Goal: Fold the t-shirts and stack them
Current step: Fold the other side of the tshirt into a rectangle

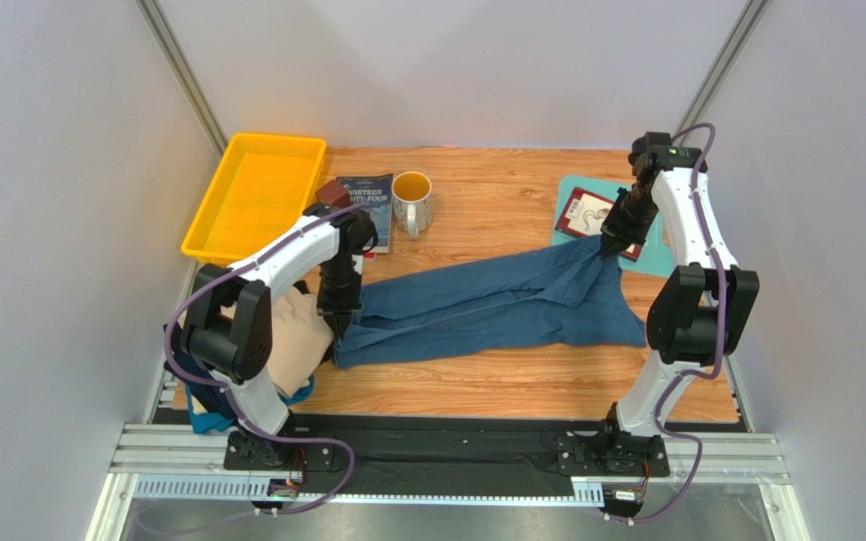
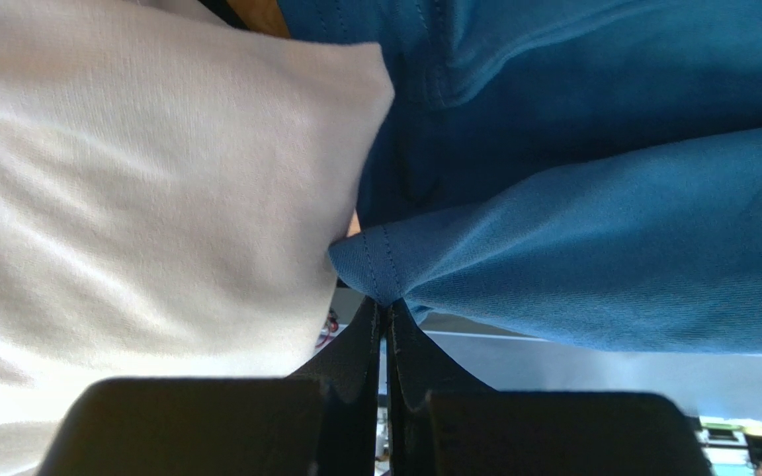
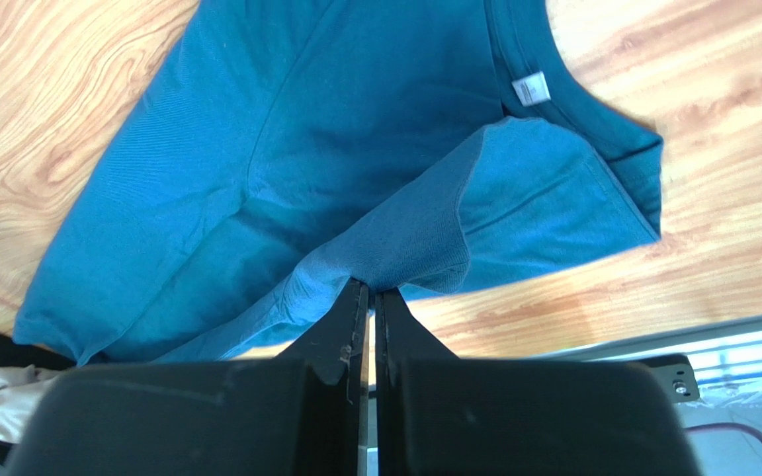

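Observation:
A large teal-blue t-shirt (image 1: 483, 304) lies stretched across the wooden table between both arms. My left gripper (image 1: 342, 295) is shut on its hemmed left corner (image 2: 380, 260), lifted off the table. My right gripper (image 1: 610, 242) is shut on a bunched fold of the same shirt (image 3: 395, 253) at its right end, near the collar and label (image 3: 531, 88). A beige t-shirt (image 1: 296, 338) lies under the left arm, pale and close in the left wrist view (image 2: 146, 188). Bright blue and dark cloth (image 1: 209, 415) hangs at the table's near-left edge.
At the back left stand a yellow bin (image 1: 255, 194), a dark book (image 1: 368, 203) and a white mug (image 1: 412, 201). A teal cutting board (image 1: 658, 242) with a red card (image 1: 587, 214) lies at the back right, beside my right gripper.

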